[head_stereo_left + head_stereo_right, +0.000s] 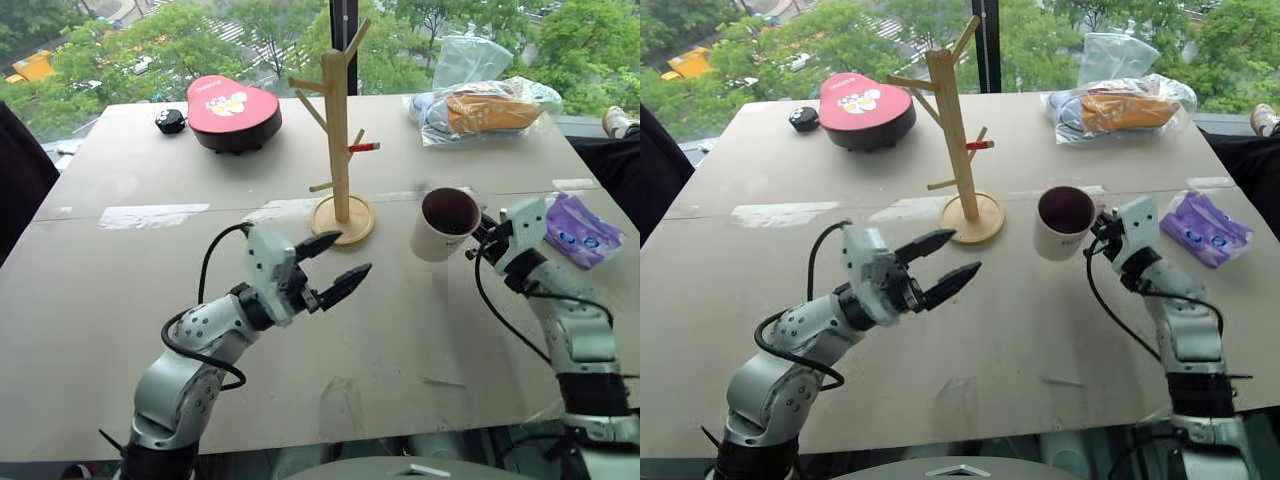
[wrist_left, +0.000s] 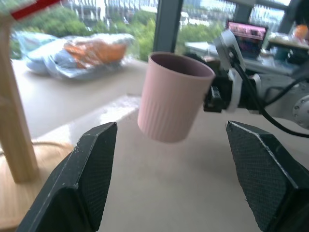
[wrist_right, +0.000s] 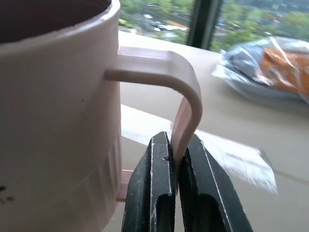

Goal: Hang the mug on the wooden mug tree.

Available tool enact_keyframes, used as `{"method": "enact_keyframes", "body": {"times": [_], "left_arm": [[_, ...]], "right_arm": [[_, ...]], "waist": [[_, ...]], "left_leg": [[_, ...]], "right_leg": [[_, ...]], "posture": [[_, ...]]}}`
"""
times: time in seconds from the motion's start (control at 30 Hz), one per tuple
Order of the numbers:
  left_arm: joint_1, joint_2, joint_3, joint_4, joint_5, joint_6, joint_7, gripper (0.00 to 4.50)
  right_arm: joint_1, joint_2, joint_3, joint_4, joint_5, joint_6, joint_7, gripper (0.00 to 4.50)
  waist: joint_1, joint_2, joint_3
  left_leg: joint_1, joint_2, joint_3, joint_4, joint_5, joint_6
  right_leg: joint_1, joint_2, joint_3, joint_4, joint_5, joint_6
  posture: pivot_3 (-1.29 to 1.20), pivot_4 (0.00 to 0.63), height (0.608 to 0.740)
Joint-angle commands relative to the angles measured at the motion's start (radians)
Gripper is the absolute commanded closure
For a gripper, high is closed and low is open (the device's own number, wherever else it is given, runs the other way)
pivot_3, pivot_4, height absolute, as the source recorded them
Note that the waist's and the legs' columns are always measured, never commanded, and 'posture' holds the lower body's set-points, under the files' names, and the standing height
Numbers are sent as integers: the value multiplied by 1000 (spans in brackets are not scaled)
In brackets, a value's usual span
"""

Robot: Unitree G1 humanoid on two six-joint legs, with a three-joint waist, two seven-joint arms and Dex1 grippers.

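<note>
- Left eye view, far left of the table (image 1: 90,300): a dark shape is cut off by the frame edge and cannot be identified.
- At the back left sit a small black round object (image 1: 170,121) and a dark round container with a red lid (image 1: 234,112); the lid's printed figures are too small to read.
- Left gripper (image 1: 336,262) hovers above the tabletop with its two black fingers spread apart and nothing between them, pointing toward the mug.
- Just beyond it stands the wooden mug tree (image 1: 341,130), upright on its round base, with one red-tipped peg (image 1: 364,147); its top overlaps the dark window frame.
- Right of the tree's base, the mug (image 1: 445,224) is held off the table, tilted, its maroon inside showing; its lettering is too small to make out.
- Right gripper (image 3: 176,188) is clamped on the mug's loop handle (image 3: 186,106); in the eye views the fingers are mostly hidden behind the mug.
- At the back right lies a clear plastic bag (image 1: 480,108) with orange and blue contents, unclear through the film.
- Beside the right arm lies a purple packet (image 1: 580,230).
</note>
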State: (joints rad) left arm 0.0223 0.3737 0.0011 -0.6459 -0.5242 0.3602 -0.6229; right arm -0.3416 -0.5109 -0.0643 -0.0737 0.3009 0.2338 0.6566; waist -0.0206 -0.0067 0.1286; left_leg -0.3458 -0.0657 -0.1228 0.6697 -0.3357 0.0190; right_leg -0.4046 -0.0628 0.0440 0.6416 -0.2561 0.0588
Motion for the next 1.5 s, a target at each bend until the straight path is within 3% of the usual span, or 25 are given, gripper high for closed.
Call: {"method": "enact_keyframes", "body": {"times": [0.03,0.17,0.47,0.83,1.5], "left_arm": [[60,-35,4,-11,38,-124,5,807],[69,-72,2,-7,33,-170,18,807],[81,-109,-6,-54,7,-198,69,807],[45,-157,20,-53,-54,-185,162,807],[44,-125,5,-3,-19,-218,145,807]], "right_arm": [[-180,-134,45,38,18,10,235,4434],[-363,-206,133,131,-32,9,370,4434],[-632,-207,269,307,-181,-86,502,4434],[-754,-149,291,270,-227,15,499,4434],[-887,-39,369,363,-365,56,468,4434]], "waist": [[2,-1,1],[12,-5,2],[12,-6,3],[10,-6,3],[6,-6,3]], "left_leg": [[0,0,0,-1,0,0],[-1,0,-2,0,0,0],[-4,-1,-3,0,0,0],[-8,-1,-3,1,0,0],[-11,-1,-3,2,0,0]], "right_leg": [[0,-1,0,0,0,0],[0,-1,-2,-1,0,0],[-2,-3,-3,-2,0,0],[-7,-3,-3,-1,0,0],[-10,-3,-4,-1,0,0]], "posture": [[0,150,740],[0,150,740],[0,150,740],[0,150,740],[0,150,740]]}}
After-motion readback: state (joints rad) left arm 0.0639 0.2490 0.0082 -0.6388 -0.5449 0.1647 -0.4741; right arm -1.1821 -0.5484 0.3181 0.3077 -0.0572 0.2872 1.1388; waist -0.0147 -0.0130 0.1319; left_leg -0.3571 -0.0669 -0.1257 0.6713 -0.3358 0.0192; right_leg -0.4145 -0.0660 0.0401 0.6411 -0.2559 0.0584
